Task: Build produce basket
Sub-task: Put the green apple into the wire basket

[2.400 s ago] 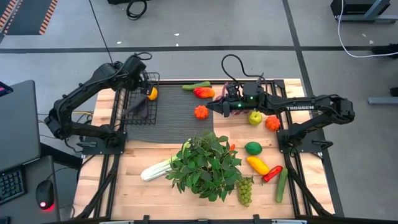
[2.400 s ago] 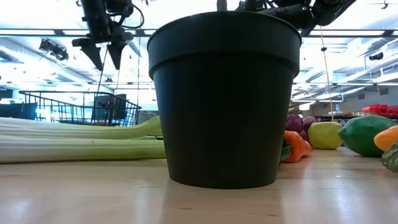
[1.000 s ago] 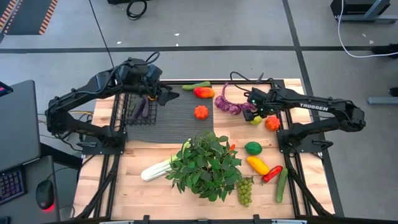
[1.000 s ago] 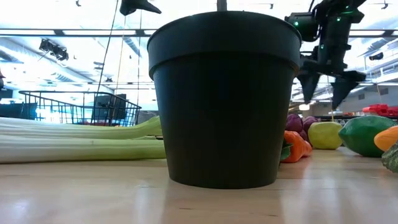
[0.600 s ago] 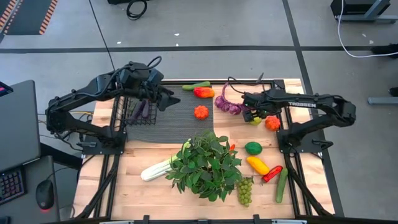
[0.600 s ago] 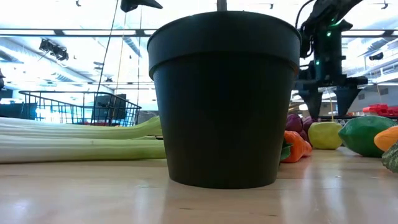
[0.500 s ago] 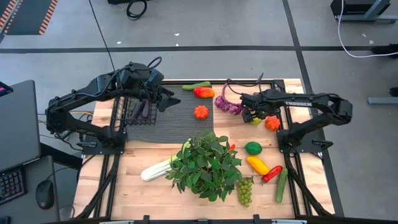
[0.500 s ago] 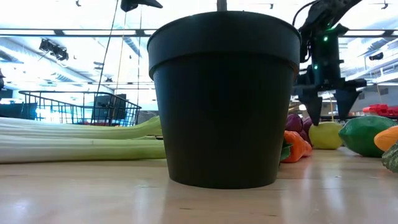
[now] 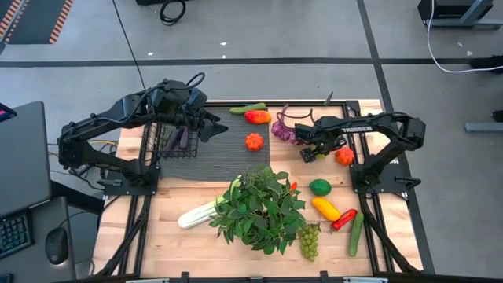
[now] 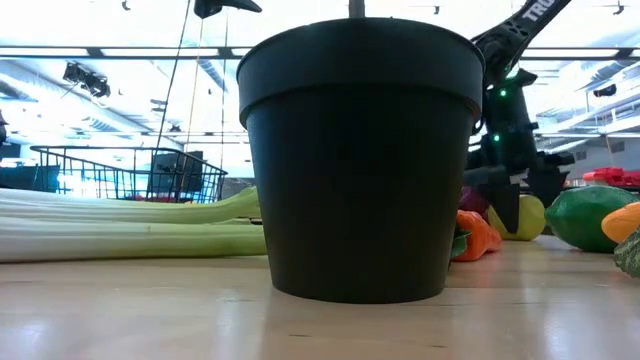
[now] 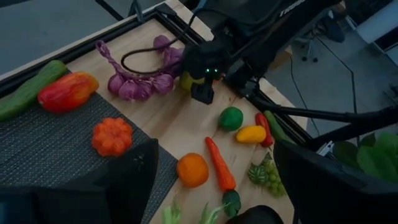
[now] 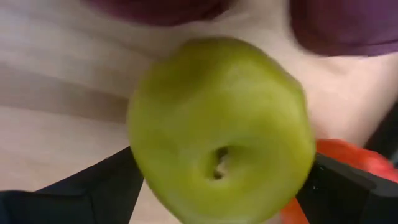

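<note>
A yellow-green round fruit rests on the bare wood at the far right, beside the purple bulb string. My right gripper points down over it, open, with one finger on either side. The black wire basket stands at the far left with a purple piece inside. My left gripper hovers open and holds nothing, above the basket's right edge and the ribbed mat. More produce lies around: a red pepper, an orange, a lime. My right gripper comes at the yellow-green fruit from above, its fingers standing level with the fruit's two sides. I cannot tell whether they touch it. The fruit sits on the table with its dimpled end up.
A leafy plant in a black pot fills the table's middle near side. Celery lies left of it. Grapes, a yellow pepper, a red chili and a cucumber lie at the near right.
My right gripper has sunk toward the table and a little toward its right edge. It has tipped to point straight down, and its fingers now stand around the yellow-green fruit. The fruit has stayed where it was.
</note>
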Robot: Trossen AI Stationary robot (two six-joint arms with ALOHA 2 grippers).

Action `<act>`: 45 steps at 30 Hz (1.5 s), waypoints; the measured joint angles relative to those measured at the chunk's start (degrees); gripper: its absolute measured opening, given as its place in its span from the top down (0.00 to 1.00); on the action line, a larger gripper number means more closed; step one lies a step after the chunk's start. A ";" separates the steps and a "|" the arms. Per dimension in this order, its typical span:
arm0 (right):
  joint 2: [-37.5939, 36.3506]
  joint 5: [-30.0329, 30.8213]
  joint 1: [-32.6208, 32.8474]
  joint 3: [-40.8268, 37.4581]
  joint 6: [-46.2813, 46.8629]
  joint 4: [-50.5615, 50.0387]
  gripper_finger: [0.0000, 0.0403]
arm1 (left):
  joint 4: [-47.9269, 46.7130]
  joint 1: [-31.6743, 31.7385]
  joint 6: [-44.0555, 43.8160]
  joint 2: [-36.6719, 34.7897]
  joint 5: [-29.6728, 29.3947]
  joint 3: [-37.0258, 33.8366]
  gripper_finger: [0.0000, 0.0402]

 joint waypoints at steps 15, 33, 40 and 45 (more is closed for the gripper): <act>-10.29 -3.83 1.70 0.22 -0.82 0.34 0.29 | 0.81 0.19 0.79 0.20 -6.59 0.00 0.19; -26.95 -13.89 3.15 12.00 12.47 46.56 0.26 | 20.59 0.80 18.39 5.20 -11.62 -0.07 0.19; -21.46 -21.88 5.80 11.98 6.90 52.96 0.26 | 26.90 4.51 6.74 5.01 -11.49 -0.04 0.19; -17.23 -21.89 7.38 11.96 8.30 58.68 0.26 | 26.22 6.76 5.86 6.85 0.11 -0.07 0.19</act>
